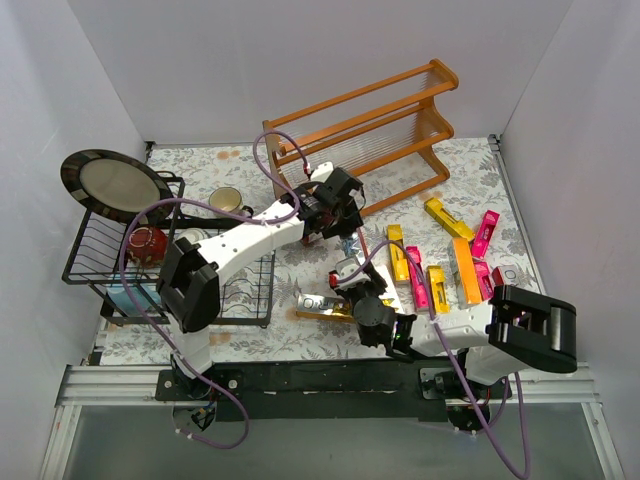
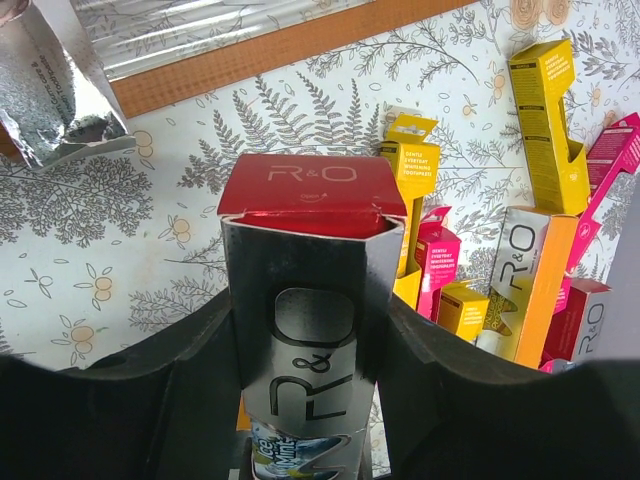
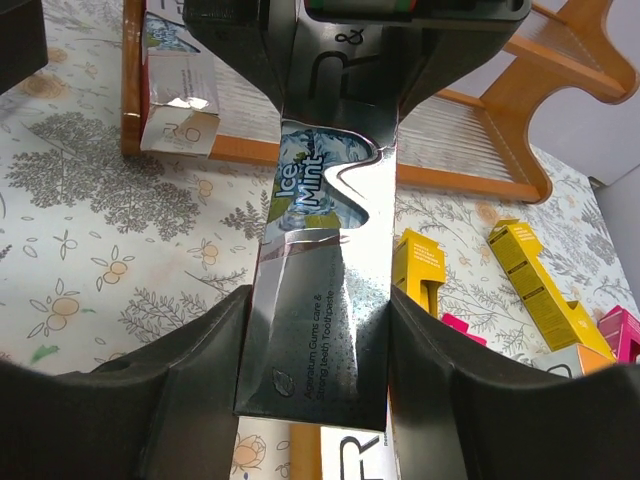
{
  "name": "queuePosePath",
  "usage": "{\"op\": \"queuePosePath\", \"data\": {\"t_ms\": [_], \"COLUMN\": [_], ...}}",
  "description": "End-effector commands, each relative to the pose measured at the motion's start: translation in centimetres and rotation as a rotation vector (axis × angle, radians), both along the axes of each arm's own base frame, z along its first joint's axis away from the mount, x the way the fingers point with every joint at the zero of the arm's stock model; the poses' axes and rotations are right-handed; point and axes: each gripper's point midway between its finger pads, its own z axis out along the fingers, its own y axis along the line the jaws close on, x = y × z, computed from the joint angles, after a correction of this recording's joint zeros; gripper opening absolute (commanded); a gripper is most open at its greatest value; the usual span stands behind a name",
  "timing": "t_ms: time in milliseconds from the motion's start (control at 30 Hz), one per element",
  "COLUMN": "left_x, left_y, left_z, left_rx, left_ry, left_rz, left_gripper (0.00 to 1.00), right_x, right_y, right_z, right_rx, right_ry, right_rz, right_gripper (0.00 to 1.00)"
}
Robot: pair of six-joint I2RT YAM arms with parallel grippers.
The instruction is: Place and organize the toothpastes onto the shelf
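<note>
1. The left arm (image 1: 240, 240) reaches forward from its base, and its white link slants to the right.
2. The left hand (image 2: 310, 300) is closed. Its two fingers (image 2: 150, 400) press on the sides of a silver carton (image 2: 300, 370).
3. The right arm (image 1: 455, 325) lies low and stretches to the left, in front of its base.
4. The right hand (image 3: 318, 330) is closed on the same carton, at the other part of it, and it points towards the left hand.
</note>
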Motion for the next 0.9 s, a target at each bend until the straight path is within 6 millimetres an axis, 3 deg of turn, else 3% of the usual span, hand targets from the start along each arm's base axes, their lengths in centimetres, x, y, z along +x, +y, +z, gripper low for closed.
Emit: {"op": "queuePosePath", "data": {"t_ms": [0, 167, 233, 400, 433, 467, 500, 567, 600, 700, 733, 800, 867], "left_x": [0.3, 0.5, 0.9, 1.0, 0.9, 0.6, 0.1, -0.3, -1.2, -2.6, -3.9, -5.0, -6.4], "left_y": [0.8, 2.4, 2.9, 6.7, 7.4, 8.2, 9.3, 11.2, 12.5, 14.0, 15.1, 15.4, 15.9], "left_z": [5.1, 6.8, 8.1, 12.7, 13.5, 13.0, 16.0, 17.4, 19.4, 20.7, 22.5, 23.6, 23.6], "left_rx": [-0.069, -0.084, -0.099, -0.108, -0.089, -0.060, -0.109, -0.052, -0.094, -0.047, -0.069, -0.045, -0.034], "left_ry": [-0.124, -0.218, -0.278, -0.483, -0.526, -0.547, -0.628, -0.722, -0.801, -0.954, -1.019, -1.120, -1.173], "left_rz": [0.011, 0.050, 0.059, 0.136, 0.127, 0.123, 0.146, 0.139, 0.155, 0.087, 0.074, 0.004, -0.049], "left_gripper": [0.44, 0.69, 0.77, 0.93, 0.94, 0.95, 0.98, 0.98, 0.98, 0.98, 0.98, 0.98, 0.98], "right_x": [-0.2, -0.8, -1.1, -0.7, -0.8, -0.6, -0.2, 0.0, 0.6, 1.7, 1.8, 3.1, 3.9], "right_y": [0.6, 0.9, 1.3, 0.6, 0.8, 0.8, 0.4, 0.7, 0.3, -0.1, 0.1, -0.3, 0.2], "right_z": [1.2, 0.7, 0.6, -0.3, -0.5, -0.5, -0.7, -0.8, -0.9, -0.6, -0.7, -0.5, 0.0], "right_rx": [0.103, 0.090, 0.118, 0.137, 0.138, 0.145, 0.139, 0.155, 0.172, 0.195, 0.194, 0.202, 0.219], "right_ry": [0.016, 0.061, 0.090, 0.154, 0.168, 0.180, 0.197, 0.227, 0.247, 0.266, 0.279, 0.289, 0.303], "right_rz": [0.039, 0.095, 0.127, 0.144, 0.162, 0.170, 0.164, 0.202, 0.189, 0.204, 0.223, 0.211, 0.241], "right_gripper": [0.40, 0.37, 0.36, 0.35, 0.35, 0.35, 0.35, 0.35, 0.35, 0.34, 0.34, 0.34, 0.34]}}
